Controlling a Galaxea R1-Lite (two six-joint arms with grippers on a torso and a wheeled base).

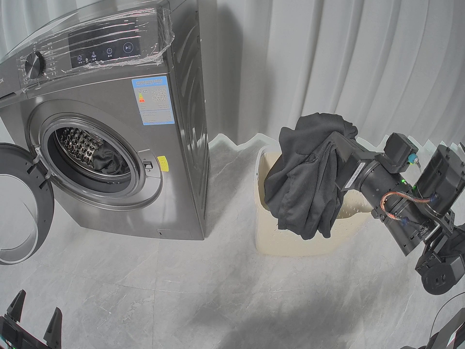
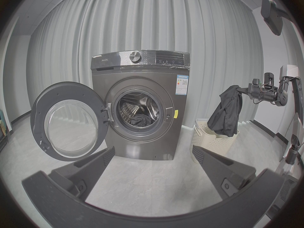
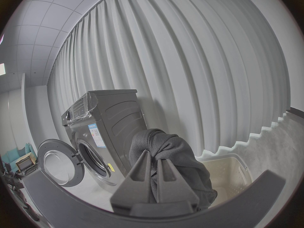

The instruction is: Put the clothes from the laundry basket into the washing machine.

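A dark grey garment (image 1: 305,180) hangs above the cream laundry basket (image 1: 286,241), pinched in my right gripper (image 3: 154,162), which is shut on it. The same garment (image 2: 227,114) droops over the basket (image 2: 209,138) in the left wrist view. To the left stands the grey washing machine (image 1: 121,122) with its round door (image 1: 22,204) swung open. Another dark garment (image 1: 109,161) lies inside the drum. My left gripper (image 2: 152,157) is low near the floor, well in front of the machine, open and holding nothing.
White curtains (image 1: 315,49) hang behind the machine and basket. Bare grey floor tiles (image 1: 193,287) stretch between me, the machine and the basket. The open door juts out to the machine's left.
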